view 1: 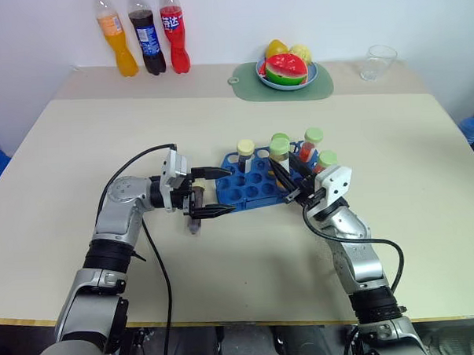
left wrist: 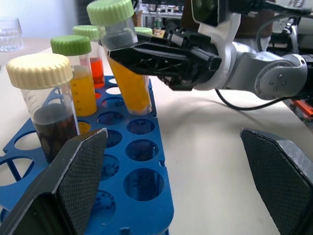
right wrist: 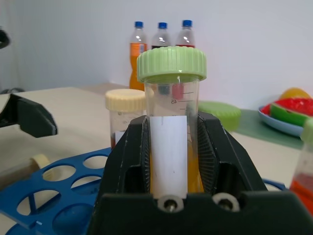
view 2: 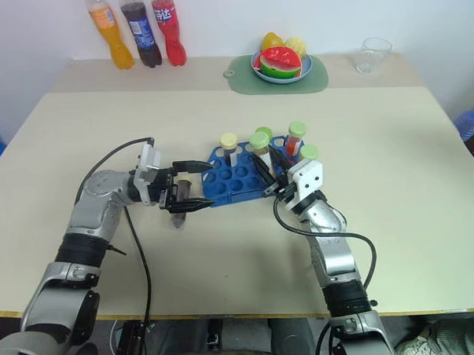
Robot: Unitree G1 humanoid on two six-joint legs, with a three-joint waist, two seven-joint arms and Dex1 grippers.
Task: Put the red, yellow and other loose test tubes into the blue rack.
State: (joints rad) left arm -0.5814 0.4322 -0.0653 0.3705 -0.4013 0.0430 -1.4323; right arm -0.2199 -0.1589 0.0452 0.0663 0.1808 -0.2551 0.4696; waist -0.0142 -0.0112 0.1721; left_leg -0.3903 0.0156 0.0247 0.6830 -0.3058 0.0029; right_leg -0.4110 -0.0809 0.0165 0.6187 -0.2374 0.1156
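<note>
The blue rack [view 1: 253,185] lies mid-table. In it stand a cream-capped dark tube [view 1: 245,151], a green-capped red tube [view 1: 309,145] and other green-capped tubes [view 1: 327,159]. My right gripper [view 1: 285,173] is shut on a green-capped tube of yellow-orange liquid [right wrist: 171,98], held tilted with its bottom at a rack hole [left wrist: 128,78]. At the rack's left end my left gripper [view 1: 218,192] stands open and points along the rack, with nothing between its fingers. A loose dark tube [view 1: 194,220] lies on the table just under that gripper.
Three soda bottles [view 1: 146,36] stand at the back left. A plate of fruit [view 1: 287,71] on a green mat and a clear glass [view 1: 378,61] stand at the back right. Bare table lies to both sides and in front of the rack.
</note>
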